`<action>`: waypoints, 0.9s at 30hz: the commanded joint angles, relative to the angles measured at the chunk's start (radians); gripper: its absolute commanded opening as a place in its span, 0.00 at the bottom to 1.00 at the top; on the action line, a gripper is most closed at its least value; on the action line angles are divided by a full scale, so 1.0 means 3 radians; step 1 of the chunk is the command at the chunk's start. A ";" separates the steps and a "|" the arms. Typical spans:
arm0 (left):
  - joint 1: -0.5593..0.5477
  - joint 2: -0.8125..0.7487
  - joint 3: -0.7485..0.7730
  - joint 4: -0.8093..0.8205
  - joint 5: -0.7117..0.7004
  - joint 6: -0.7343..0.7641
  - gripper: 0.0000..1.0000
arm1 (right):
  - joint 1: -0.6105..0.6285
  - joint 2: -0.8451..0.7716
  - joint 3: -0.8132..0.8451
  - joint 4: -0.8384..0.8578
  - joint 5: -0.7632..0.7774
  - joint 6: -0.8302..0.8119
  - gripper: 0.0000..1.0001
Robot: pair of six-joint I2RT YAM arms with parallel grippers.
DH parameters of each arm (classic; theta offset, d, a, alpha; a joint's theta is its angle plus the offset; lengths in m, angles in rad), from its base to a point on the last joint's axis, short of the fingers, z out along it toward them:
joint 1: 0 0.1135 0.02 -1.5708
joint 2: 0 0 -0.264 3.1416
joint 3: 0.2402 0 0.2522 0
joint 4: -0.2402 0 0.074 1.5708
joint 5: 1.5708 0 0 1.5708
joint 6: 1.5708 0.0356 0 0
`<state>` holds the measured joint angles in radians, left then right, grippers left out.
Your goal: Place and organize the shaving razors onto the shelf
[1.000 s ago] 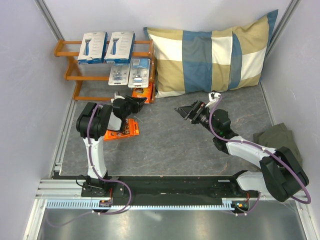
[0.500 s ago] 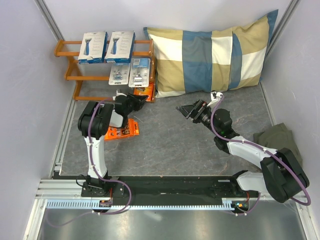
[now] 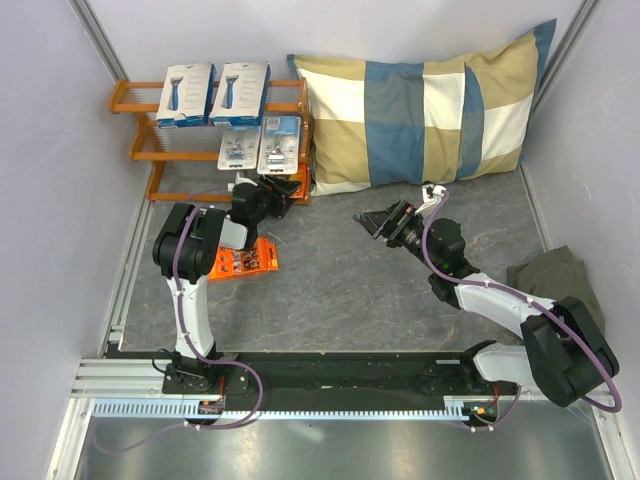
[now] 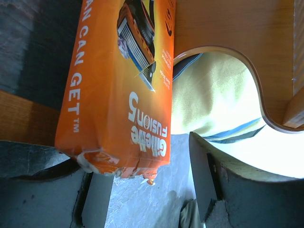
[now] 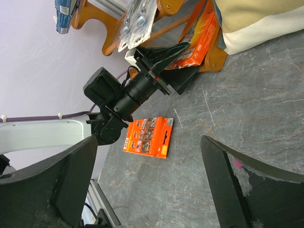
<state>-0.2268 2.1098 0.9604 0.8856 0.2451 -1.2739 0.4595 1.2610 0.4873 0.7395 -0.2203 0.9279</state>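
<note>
Our left hand (image 3: 278,193) is spread around an orange pack (image 4: 118,85), not pinching it. The pack stands on the shelf's (image 3: 122,97) bottom tier, apparently resting unaided. Our right hand (image 3: 366,227) hovers spread, empty, probably for the other orange pack (image 3: 245,262) on the tabletop (image 3: 340,290).

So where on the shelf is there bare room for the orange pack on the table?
On the shelf the bottom tier is bare left of the shelved orange pack, and the middle tier left of the blister packs. The top tier is crowded with white boxes, bar its left end.
</note>
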 commanded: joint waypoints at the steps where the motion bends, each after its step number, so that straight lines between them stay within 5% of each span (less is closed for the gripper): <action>1: -0.0026 0.0003 -0.0133 -0.0457 -0.0030 0.0263 0.69 | -0.0023 -0.0087 -0.0024 0.0087 -0.0058 -0.0020 0.98; 27: -0.0108 -0.0482 -0.0552 -0.0713 -0.0132 0.0718 0.81 | -0.0039 -0.0092 -0.0060 0.0194 -0.0120 0.0052 0.98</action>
<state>-0.2481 2.0064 0.8551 0.7601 0.2546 -1.1561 0.4538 1.2491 0.4778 0.7475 -0.2398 0.9390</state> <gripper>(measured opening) 0.799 0.982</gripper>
